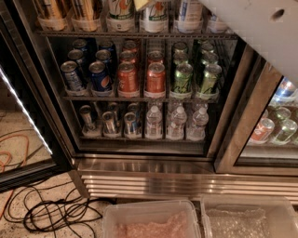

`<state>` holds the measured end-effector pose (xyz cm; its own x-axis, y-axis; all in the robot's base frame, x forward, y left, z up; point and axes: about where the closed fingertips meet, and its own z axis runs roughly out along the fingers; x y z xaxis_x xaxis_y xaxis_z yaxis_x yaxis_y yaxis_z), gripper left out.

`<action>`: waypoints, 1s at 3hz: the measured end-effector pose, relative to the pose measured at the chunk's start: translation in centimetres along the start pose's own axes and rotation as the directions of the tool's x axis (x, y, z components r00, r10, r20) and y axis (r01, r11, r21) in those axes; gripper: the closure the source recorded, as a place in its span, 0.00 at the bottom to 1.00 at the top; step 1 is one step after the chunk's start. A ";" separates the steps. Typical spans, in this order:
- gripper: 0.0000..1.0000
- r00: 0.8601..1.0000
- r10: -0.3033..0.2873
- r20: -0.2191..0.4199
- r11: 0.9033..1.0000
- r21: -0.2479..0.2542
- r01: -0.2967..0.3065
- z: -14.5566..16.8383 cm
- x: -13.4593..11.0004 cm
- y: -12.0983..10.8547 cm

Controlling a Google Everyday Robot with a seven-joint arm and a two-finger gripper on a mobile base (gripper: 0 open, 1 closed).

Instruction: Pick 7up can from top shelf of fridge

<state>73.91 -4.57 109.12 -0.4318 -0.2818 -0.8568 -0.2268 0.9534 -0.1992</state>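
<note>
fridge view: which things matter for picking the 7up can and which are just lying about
For the job: tall slim white 7up can with green band, dark wire top shelf, steel-framed glass-door fridge, gripper at the top edge by that can.
Lying about: black floor cables, clear plastic bins, short blue cans, clear water bottles.

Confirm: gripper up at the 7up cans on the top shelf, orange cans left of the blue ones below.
No: the camera view shows the orange cans right of the blue cans. The gripper is up at the 7up cans on the top shelf.
</note>
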 end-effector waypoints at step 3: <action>0.66 1.000 0.017 0.015 1.000 0.014 -0.017 1.2 -0.5 -1.3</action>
<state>75.48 -5.53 109.25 -0.4227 -0.2637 -0.8671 -0.2071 0.9595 -0.1908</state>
